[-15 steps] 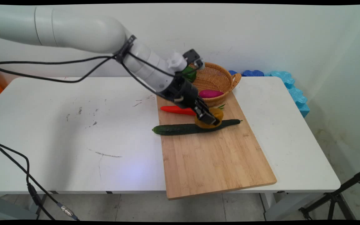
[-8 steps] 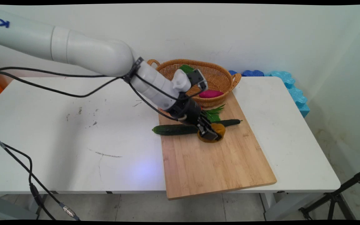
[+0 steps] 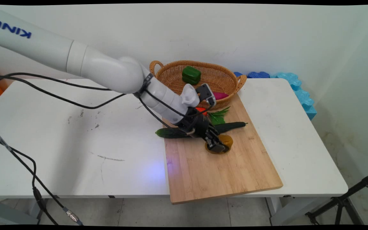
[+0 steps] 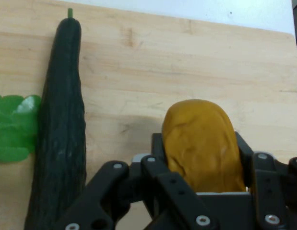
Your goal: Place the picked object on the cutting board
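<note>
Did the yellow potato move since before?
Yes. Held in the tool, the potato came toward the camera, across the cucumber that it earlier overlapped.

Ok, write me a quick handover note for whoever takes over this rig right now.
Tool: shut on the yellow-brown potato, low over the cutting board, on the near side of the cucumber.
Cucumber lies across the board's far part, its left end past the board's edge; green leaf and a red vegetable lie behind it.
Basket at the table's back holds a green pepper and a magenta vegetable.
</note>
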`<state>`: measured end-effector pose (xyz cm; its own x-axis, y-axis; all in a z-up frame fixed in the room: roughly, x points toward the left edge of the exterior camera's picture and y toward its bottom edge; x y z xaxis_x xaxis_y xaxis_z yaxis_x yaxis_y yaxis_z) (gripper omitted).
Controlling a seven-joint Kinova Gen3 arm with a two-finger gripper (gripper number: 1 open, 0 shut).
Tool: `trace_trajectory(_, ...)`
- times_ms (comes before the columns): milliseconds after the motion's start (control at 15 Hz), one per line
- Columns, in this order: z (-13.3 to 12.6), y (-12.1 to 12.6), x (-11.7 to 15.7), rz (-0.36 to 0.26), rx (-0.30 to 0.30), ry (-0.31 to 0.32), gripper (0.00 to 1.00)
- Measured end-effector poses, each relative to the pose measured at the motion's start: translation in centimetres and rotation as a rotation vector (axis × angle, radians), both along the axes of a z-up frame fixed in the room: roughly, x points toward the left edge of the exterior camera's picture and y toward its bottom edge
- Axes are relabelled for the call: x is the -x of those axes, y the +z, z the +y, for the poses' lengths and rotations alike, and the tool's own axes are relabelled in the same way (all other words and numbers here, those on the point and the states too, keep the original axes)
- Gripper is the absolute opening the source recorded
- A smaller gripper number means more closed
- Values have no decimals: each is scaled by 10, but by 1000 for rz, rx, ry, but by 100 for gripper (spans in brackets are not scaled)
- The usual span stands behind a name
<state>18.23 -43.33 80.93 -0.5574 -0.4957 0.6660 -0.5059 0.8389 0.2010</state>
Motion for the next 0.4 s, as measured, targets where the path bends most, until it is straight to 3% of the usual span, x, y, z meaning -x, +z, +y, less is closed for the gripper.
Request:
trace_trajectory(67,0,-3,1,0,2,-1,0)
trace_trajectory(133,0,-5,2,-1,3,-2,100)
trace_trajectory(400,1,-13,4,-3,9,-7,100)
